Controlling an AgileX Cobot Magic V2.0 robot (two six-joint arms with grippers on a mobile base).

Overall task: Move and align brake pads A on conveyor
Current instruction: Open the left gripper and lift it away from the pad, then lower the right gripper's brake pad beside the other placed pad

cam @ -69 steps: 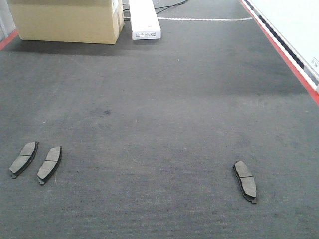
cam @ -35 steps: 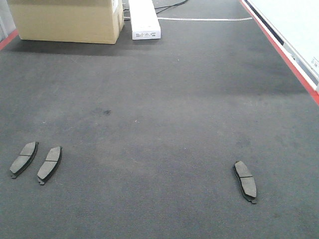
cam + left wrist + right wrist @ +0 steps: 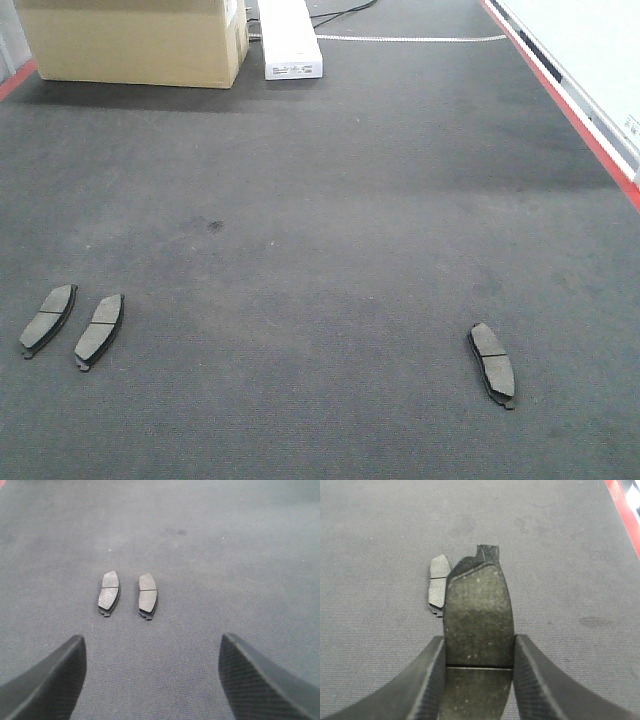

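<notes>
Three brake pads A lie on the dark-grey conveyor (image 3: 330, 200) in the front view: two side by side at the near left (image 3: 48, 318) (image 3: 99, 330) and one at the near right (image 3: 492, 363). Neither gripper shows in that view. In the left wrist view, the left gripper (image 3: 151, 642) is open above bare belt, short of the pair of pads (image 3: 109, 592) (image 3: 148, 595). The right gripper (image 3: 479, 640) is shut on a fourth pad (image 3: 479, 600), friction face up, its fingers (image 3: 432, 675) pressing both long edges. Another pad (image 3: 439, 580) lies on the belt just beyond, partly hidden.
A cardboard box (image 3: 135, 40) and a white oblong box (image 3: 290, 40) stand at the belt's far end. The red side edge (image 3: 575, 110) runs along the right, also seen in the right wrist view as a red strip (image 3: 622, 510).
</notes>
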